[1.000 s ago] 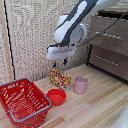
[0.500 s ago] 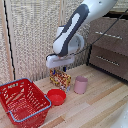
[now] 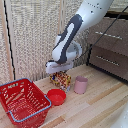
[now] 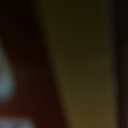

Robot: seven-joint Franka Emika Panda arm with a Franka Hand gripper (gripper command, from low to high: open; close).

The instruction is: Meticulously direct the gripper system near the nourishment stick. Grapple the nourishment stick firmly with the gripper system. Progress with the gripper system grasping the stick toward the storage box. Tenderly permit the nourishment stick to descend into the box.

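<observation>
The snack packet (image 3: 63, 80), orange-yellow with speckled print, stands upright on the wooden table near the slatted wall. My gripper (image 3: 59, 73) is the white head of the arm; it sits right on top of the packet, with its fingers down at the packet's upper edge. The fingers are open, not closed on it. The red lattice basket (image 3: 15, 91) with a blue rim stands at the exterior view's left, apart from the packet. The wrist view is a dark blur with a wide olive-yellow band (image 4: 80, 65), too close to read.
A pink cup (image 3: 80, 85) stands just to the exterior view's right of the packet. A small red bowl (image 3: 56, 96) lies in front of the packet, between it and the basket. A dark cabinet (image 3: 110, 50) stands at the back right.
The arm has lowered, bringing the gripper head down from above the packet onto its top. The packet, cup, bowl and basket have not moved.
</observation>
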